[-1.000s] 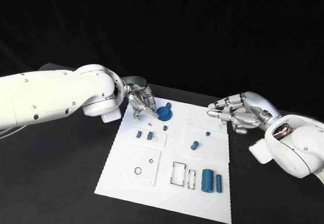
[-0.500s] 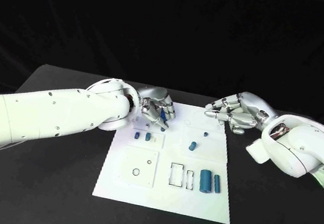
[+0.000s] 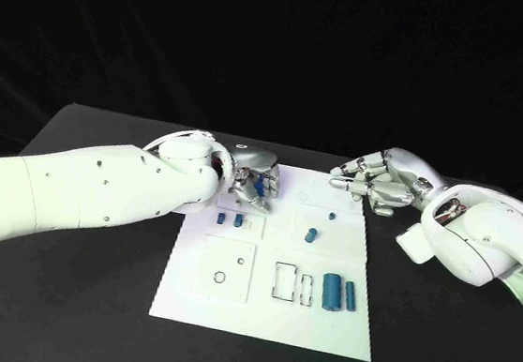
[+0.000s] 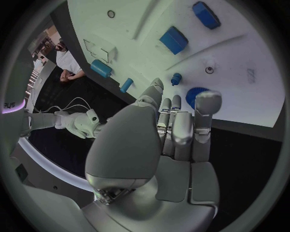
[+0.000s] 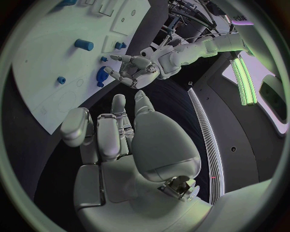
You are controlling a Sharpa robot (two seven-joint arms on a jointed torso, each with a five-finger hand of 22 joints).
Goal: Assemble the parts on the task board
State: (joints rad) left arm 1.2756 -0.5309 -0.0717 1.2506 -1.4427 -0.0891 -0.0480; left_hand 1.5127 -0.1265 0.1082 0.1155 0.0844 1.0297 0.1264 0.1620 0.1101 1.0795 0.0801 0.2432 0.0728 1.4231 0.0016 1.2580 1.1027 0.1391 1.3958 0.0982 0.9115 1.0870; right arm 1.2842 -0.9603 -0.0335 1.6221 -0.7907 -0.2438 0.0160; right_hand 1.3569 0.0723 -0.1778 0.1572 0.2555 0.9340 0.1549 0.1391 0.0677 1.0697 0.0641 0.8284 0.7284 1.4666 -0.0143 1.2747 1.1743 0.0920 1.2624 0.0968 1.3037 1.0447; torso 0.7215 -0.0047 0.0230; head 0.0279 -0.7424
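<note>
A: Head view? Little seems assembled: small blue plastic parts (image 3: 338,293) lie loose on the white flat task board (image 3: 265,320)

B: Wrist views: left hand (image 4: 175,126) over round blue disc (image 4: 195,94), empty, fingers loosely apart; right hand (image 5: 111,130) likewise, right of board

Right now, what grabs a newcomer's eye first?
The white task board in the middle of the black table, with blue parts: two cylinders near its right edge. Then the left hand over the board's far left corner above a round blue part, and the right hand at the far right corner.
</note>
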